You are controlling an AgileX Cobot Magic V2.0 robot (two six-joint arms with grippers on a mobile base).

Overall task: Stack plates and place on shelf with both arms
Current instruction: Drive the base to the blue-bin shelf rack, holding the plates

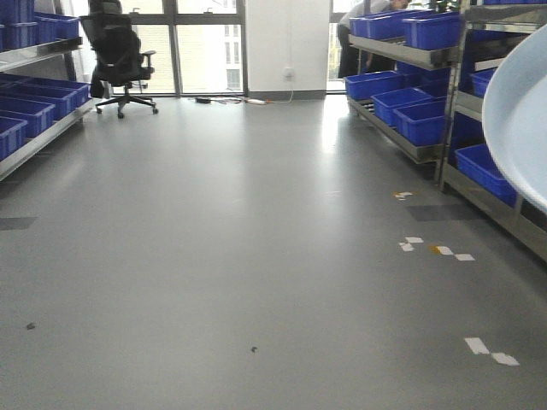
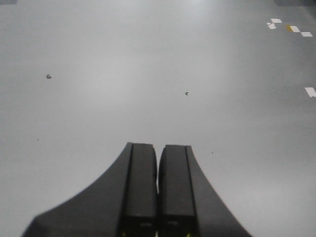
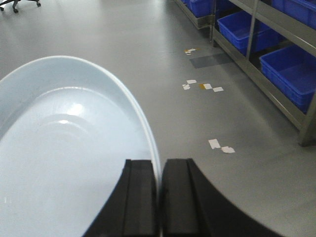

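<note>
In the right wrist view a large pale bluish-white plate (image 3: 64,148) fills the left side, and my right gripper (image 3: 159,165) is shut on its rim. The rim looks doubled, but I cannot tell whether it is one plate or two stacked. The front view shows that plate (image 1: 521,120) tilted up at the right edge, in front of the steel shelf (image 1: 496,201) with blue crates. My left gripper (image 2: 158,150) is shut with nothing between its fingers, hanging over bare grey floor. The shelf (image 3: 256,69) runs along the right in the right wrist view.
Blue crates (image 1: 423,120) sit on the right-hand rack tiers, more blue crates (image 1: 26,111) on a rack at left. A black office chair (image 1: 120,55) stands by the far windows. White tape marks (image 1: 436,249) dot the grey floor.
</note>
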